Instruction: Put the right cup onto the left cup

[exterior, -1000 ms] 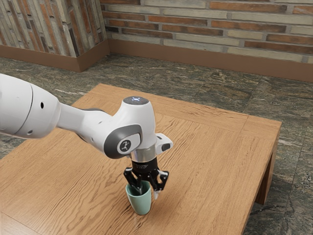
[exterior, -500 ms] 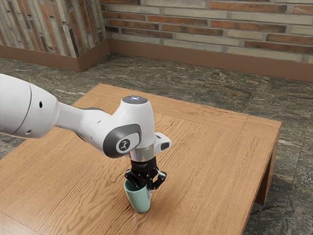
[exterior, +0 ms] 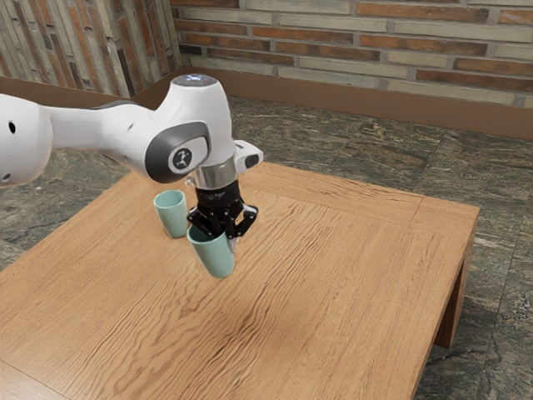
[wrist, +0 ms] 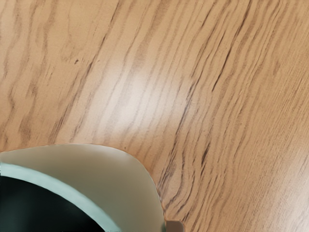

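Observation:
My gripper (exterior: 228,235) is shut on the wall of a teal cup (exterior: 214,257), one finger inside its mouth and the other outside. This cup hangs tilted above the table, its base toward the exterior view's right. A second teal cup (exterior: 171,215) stands upright on the table, beyond the held one and toward the exterior view's left. In the wrist view the held cup (wrist: 111,179) looms large at the lower edge, with its pale rim and dark inside.
The wooden table (exterior: 350,292) spreads around and below the hand. Its far edge runs behind the standing cup, and a stone floor (exterior: 333,150) and brick wall lie beyond.
My hand has risen and moved toward the exterior view's upper left, carrying the cup off the table. The standing cup, earlier hidden behind the arm, has come into sight.

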{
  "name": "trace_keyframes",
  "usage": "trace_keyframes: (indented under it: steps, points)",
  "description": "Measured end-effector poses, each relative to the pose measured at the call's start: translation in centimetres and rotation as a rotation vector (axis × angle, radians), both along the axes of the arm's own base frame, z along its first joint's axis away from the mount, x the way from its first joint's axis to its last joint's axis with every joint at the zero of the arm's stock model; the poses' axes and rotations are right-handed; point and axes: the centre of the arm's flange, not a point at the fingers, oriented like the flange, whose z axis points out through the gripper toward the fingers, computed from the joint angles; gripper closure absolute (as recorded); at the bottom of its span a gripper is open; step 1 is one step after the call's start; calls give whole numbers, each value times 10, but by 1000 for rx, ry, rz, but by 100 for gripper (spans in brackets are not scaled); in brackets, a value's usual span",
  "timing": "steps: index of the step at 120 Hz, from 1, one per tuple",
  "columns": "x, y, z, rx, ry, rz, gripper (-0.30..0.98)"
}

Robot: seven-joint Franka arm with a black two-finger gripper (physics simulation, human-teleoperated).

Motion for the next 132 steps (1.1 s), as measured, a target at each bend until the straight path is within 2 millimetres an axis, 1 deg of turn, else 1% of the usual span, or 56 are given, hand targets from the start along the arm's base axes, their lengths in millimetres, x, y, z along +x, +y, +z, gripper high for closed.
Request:
trace_keyframes:
  steps: [11,17,22,30,35,40,44,52,61,68,77,89,103,116,132]
  points:
    - [19,34,29,22,-29,48,78]
    - [30,60,41,35,-41,85,78]
    - [40,86,48,44,-50,122,78]
    - [59,129,55,58,-57,181,78]
    - [70,153,56,66,-56,210,78]
    - [81,172,55,73,-54,230,78]
    - [91,183,53,79,-52,238,78]
    - [110,195,44,88,-39,237,78]
    - [136,200,27,98,-20,224,78]
    - [149,208,14,104,-2,220,78]
    - [153,223,4,108,20,224,78]
    - [158,237,-5,113,39,222,78]
    - [163,254,-9,118,41,221,78]
    - [178,258,-25,123,47,203,78]
    - [190,257,-34,124,44,177,78]
